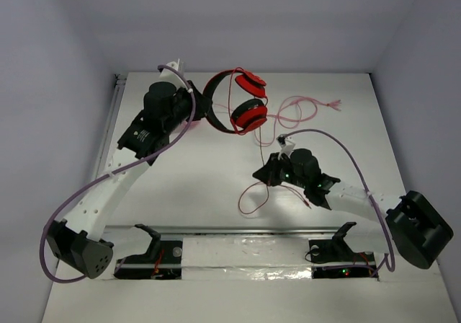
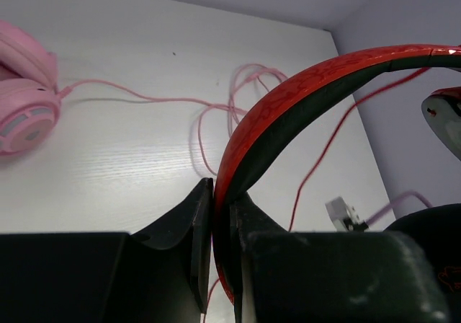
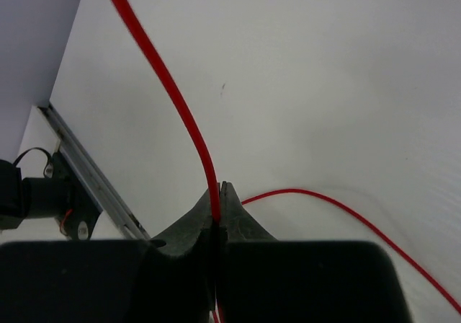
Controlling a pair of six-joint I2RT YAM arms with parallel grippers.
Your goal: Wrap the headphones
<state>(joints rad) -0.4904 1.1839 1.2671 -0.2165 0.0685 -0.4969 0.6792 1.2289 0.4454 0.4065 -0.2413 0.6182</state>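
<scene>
The headphones [image 1: 249, 114] are held by their band in the left claw [image 2: 221, 193], whose two fingers are pressed together on the band's edge, red outside and black inside. From that pinch the band arches up and away to the claw's right. The long axis therefore runs out from the fingertips, with the two red cups at its far end.

The red cable [image 3: 180, 107] leads down toward the near edge to the right claw [image 3: 219, 195], which is closed tight on it. Past those fingers it lies in a loop on the white table [image 1: 180, 193], to that claw's near left.

Beyond the left claw's tips and off to its left lie pink headphones [image 2: 25, 99]. Their pink cable [image 2: 144, 101] coils across the table under the red band, close to the red cable. A metal rail [image 3: 86, 179] runs to the right claw's left.
</scene>
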